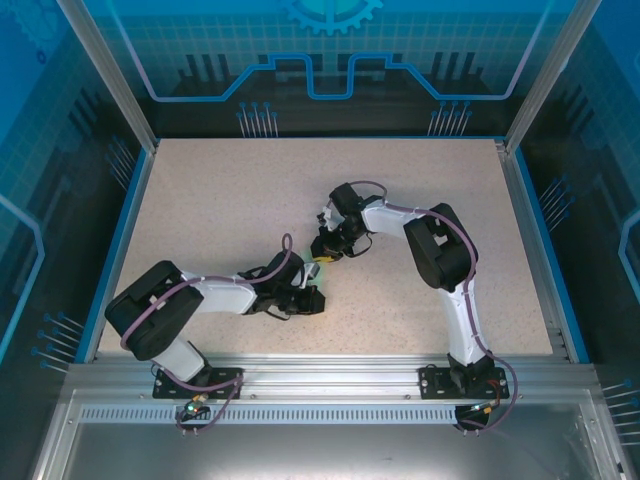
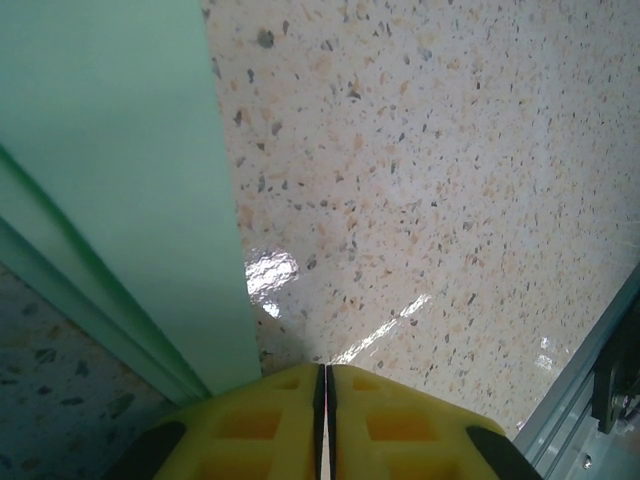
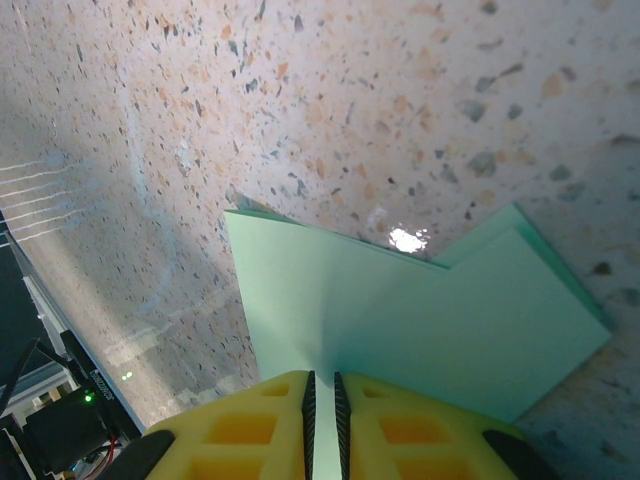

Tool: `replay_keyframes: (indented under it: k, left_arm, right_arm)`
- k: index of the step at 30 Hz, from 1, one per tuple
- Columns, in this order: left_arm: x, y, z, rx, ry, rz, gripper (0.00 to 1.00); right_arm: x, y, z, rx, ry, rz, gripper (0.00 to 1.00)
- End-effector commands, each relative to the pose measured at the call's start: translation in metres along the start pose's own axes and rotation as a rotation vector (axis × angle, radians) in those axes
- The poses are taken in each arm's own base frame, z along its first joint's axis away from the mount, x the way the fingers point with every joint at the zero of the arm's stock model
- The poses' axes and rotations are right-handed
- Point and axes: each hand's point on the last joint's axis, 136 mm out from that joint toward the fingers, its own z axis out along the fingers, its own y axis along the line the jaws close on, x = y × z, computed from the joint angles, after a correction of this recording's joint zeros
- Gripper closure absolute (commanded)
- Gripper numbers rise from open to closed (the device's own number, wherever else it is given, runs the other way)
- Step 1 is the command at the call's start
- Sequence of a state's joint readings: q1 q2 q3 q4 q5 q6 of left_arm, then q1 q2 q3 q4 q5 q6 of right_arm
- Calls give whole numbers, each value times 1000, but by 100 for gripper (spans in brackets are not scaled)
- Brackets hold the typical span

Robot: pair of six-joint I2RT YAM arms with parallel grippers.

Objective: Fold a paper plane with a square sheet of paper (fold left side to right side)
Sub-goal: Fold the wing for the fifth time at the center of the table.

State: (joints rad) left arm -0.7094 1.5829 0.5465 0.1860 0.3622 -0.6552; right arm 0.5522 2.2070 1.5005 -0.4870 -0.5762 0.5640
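Left hand (image 2: 325, 372) has its yellow fingers pressed together, and its own camera shows nothing clearly caught between them. The folded sheet of paper (image 2: 110, 180) lies just beside the fingers, off to their left, with its stacked creased edges running diagonally away. Right hand (image 3: 322, 378) is nearly closed on the sheet, whose mint-green layers run straight out from between its fingers and end in a notched outline.

From above, the sheet sits near the middle of the surface (image 1: 220, 200), a little toward the near edge. It is mostly covered, with the left hand at its near side and the right hand at its far side. Its long axis appears to run between the two hands, though this is hard to confirm. The right hand looks better placed to carry a flap across, while the left would first have to shift sideways onto the paper.
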Motion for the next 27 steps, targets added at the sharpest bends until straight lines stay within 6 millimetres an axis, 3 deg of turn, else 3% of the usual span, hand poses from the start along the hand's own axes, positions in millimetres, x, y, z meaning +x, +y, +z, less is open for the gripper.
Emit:
replay_keyframes:
  k: [1,8,11,14,19,23,27]
  left_arm:
    - [45,25,4,-83,123,-47,87]
    - [64,28,-1,-86,130,-56,87]
    - [63,23,-4,-70,116,-54,87]
    - [48,7,-14,-45,70,-29,87]
    - [5,-30,-44,7,-37,43,86]
    - [-21,-33,-58,21,-86,45,84]
    - [-29,-30,-51,19,-67,48,83]
  right_arm:
    - [12,-42,22,143,44,53,83]
    - [11,-43,21,145,42,53,83]
    - [12,-42,21,141,45,54,83]
    - [11,-42,21,142,44,53,83]
    - [12,-40,20,139,45,50,83]
    - [12,-40,20,137,45,50,83]
    - [11,-39,20,137,44,48,83]
